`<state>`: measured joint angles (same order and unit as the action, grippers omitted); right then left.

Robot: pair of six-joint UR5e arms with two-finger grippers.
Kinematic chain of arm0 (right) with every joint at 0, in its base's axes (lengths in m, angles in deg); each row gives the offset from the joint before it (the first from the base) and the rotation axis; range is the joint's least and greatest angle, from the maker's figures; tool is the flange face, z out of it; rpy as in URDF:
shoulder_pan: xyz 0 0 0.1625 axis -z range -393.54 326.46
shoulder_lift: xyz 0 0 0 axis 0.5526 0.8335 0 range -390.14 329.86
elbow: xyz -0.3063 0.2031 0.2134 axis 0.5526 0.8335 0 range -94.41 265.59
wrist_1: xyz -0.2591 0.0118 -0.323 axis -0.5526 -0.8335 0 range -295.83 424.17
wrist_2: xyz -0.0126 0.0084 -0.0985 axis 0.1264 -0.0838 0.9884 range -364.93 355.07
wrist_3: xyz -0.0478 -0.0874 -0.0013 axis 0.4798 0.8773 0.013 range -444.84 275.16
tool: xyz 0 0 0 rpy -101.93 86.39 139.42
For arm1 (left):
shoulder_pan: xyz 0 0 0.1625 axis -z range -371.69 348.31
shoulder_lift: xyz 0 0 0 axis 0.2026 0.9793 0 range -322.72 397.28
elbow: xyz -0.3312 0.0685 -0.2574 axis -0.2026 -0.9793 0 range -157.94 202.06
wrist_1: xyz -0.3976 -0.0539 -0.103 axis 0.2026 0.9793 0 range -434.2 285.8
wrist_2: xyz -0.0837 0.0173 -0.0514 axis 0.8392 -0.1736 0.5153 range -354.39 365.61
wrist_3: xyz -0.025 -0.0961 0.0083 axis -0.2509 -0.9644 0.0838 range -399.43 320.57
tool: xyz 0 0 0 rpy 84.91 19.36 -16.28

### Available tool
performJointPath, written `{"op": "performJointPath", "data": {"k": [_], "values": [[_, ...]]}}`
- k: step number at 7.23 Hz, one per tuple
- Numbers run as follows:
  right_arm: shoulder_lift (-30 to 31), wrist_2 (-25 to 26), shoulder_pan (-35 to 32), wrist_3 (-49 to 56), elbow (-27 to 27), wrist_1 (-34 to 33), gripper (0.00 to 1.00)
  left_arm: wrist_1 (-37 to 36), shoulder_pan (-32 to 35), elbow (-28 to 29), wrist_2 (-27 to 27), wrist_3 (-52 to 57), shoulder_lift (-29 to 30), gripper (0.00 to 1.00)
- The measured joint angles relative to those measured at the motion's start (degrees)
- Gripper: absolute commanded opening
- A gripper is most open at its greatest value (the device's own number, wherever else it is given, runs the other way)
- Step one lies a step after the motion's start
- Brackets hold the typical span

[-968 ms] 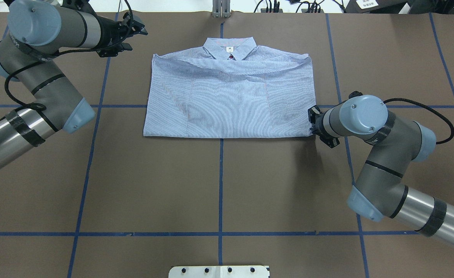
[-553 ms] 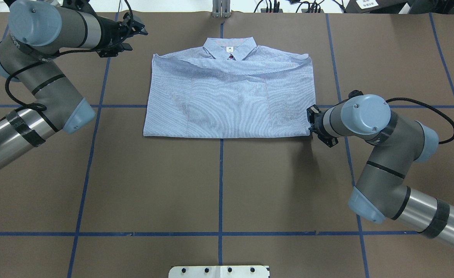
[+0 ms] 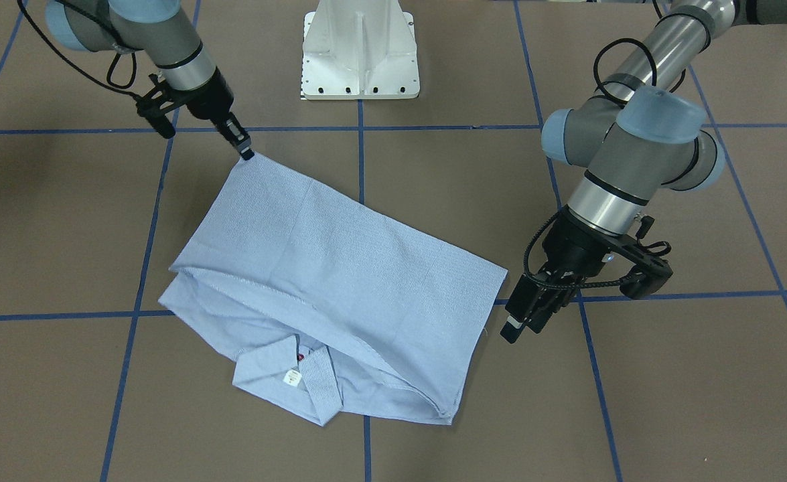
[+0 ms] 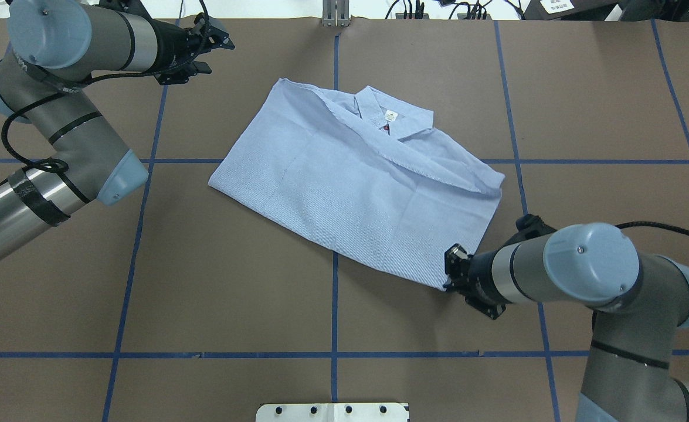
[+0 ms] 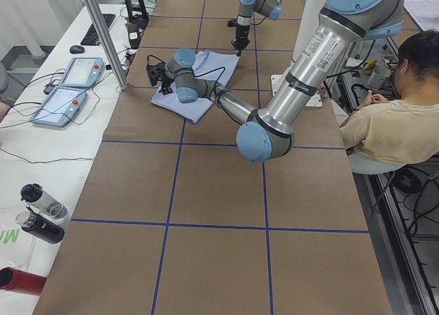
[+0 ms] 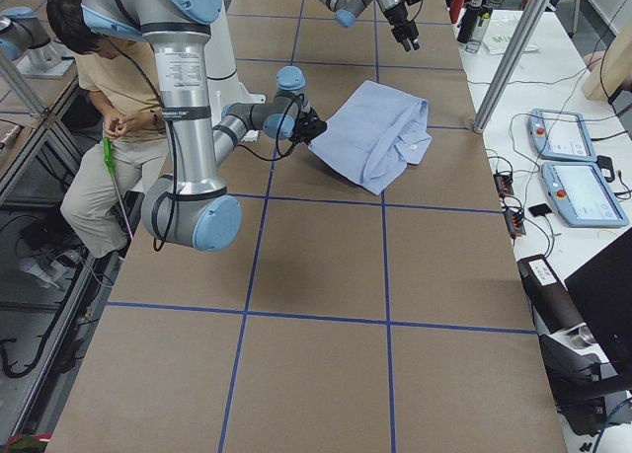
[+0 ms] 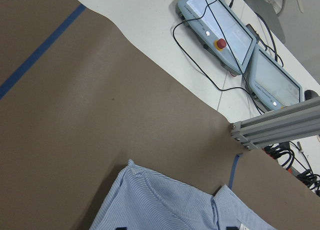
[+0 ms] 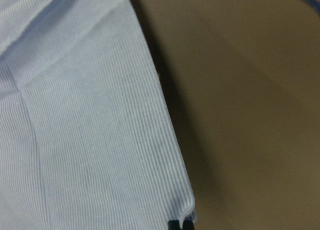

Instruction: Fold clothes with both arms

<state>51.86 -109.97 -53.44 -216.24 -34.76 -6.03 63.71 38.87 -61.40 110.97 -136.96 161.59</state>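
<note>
While one shirt lies on the brown surface, two arms reach over it: the left arm and the right arm. The shirt is light blue with thin white stripes. It is folded into one flat shape and sits slanted near the middle of the surface, across the blue tape lines. Its one collar is on the side far from the robot, with one small white label and one red mark showing there.

The right tool is pinched tight on the shirt's corner nearest the robot, on the right side. The left tool has its two fingers spread wide and holds nothing. It is off to the shirt's left and does not touch it.

One white base stands at the robot's edge. On the white side desk are two screen pads and three bottles. I cannot tell what is in the bottles. One person sits beside the robot.
</note>
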Motion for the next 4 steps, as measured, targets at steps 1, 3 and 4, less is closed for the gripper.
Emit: {"op": "performJointPath", "data": {"k": [1, 3, 4], "values": [[0.2, -2.7, 4.5, -1.8, -2.7, 0.0, 0.11, -0.2, -0.9, -1.7, 1.1, -1.3, -0.5, 0.71], [0.2, -6.7, 12.9, -3.4, -5.5, 0.0, 1.00, -0.2, -2.1, -4.0, 2.8, -2.6, -2.7, 0.71], [0.3, -7.1, 16.2, -3.9, -5.9, 0.1, 1.00, -0.5, -3.2, -5.1, 2.9, -2.7, -4.2, 0.71]]}}
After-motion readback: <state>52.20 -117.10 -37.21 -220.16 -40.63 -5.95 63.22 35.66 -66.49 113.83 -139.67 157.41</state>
